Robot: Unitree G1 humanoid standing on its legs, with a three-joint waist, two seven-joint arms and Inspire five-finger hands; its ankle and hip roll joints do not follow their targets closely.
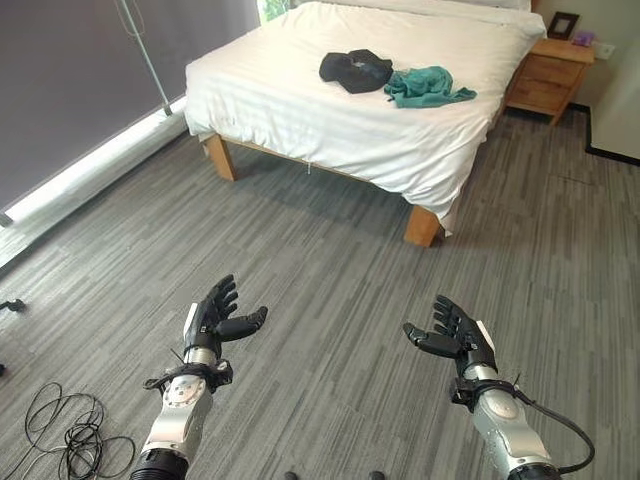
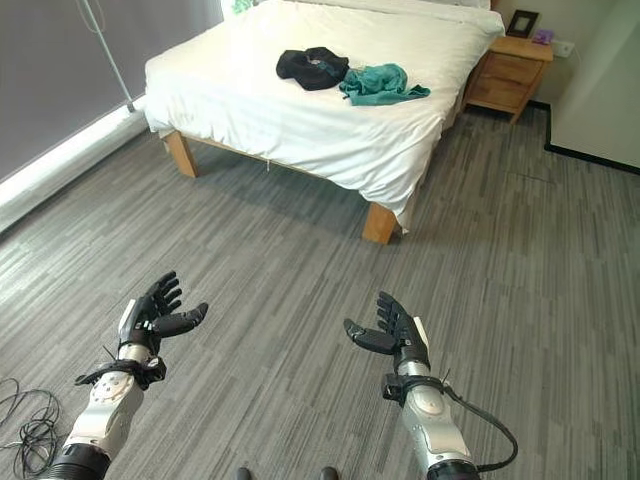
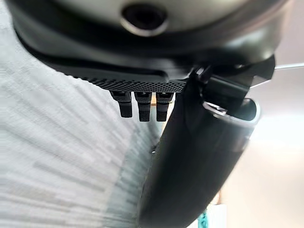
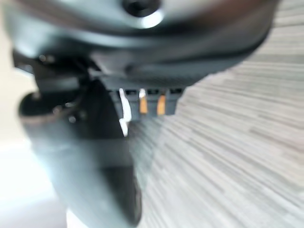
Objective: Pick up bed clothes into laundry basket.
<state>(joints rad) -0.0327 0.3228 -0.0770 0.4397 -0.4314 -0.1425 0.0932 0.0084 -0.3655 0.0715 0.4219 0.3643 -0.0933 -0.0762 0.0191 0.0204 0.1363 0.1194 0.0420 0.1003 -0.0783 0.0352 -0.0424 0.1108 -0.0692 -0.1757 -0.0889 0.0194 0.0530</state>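
1. The robot's left hand [image 1: 212, 318] is high over the grey striped floor [image 1: 330, 280]. Its fingers are straight and spread, and it holds nothing.
2. The crumpled black cloth [image 1: 355, 70] lies on top of the big white bed with wooden legs [image 1: 300, 110], well away from both hands. It looks soft, light and floppy. I think a hand should pinch it at a thick bunched fold in the middle, so it lifts as one lump.
3. The crumpled teal cloth [image 1: 428, 86] lies just beside the black one, and they seem to touch. It looks thin and soft too, and may slide on the smooth sheet. A raised fold near its middle looks good to grab.
4. The right hand [image 1: 455, 332] is also high over the floor, fingers straight, holding nothing.
5. The small wooden night stand with drawers [image 1: 550, 75] is beside the bed. Its drawers are closed, so I cannot tell what is inside.
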